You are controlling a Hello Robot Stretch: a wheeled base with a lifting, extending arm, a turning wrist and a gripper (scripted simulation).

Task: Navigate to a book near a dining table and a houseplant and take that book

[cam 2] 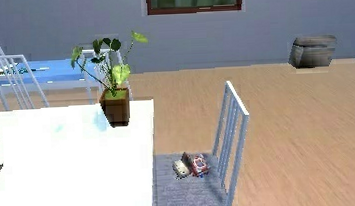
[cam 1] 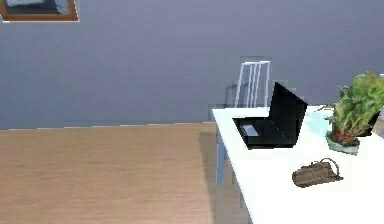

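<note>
A white dining table (cam 1: 275, 175) fills the forward view's lower right. On it stand a black laptop (cam 1: 275, 122) and a leafy houseplant (cam 1: 355, 110), with a small brown lump (cam 1: 316, 174) nearer the front. In the arm side view the same white table (cam 2: 58, 166) lies at the lower left, with another houseplant (cam 2: 112, 74) in a brown pot at its far corner. Beside the table stands a chair (cam 2: 230, 139) with a white slatted back. On its grey seat lie a small flat red thing (cam 2: 199, 166), book-like, and a pale small thing (cam 2: 180, 167) next to it.
A white-backed chair (cam 1: 250, 85) stands behind the table by the grey wall, and a framed picture (cam 1: 38, 10) hangs at the top left. In the arm side view a blue table (cam 2: 54, 68) with a white chair (cam 2: 9, 78) stands far left. A dark box (cam 2: 313, 51) sits far right, to the right of a window (cam 2: 194, 0). Bare wooden floor lies between.
</note>
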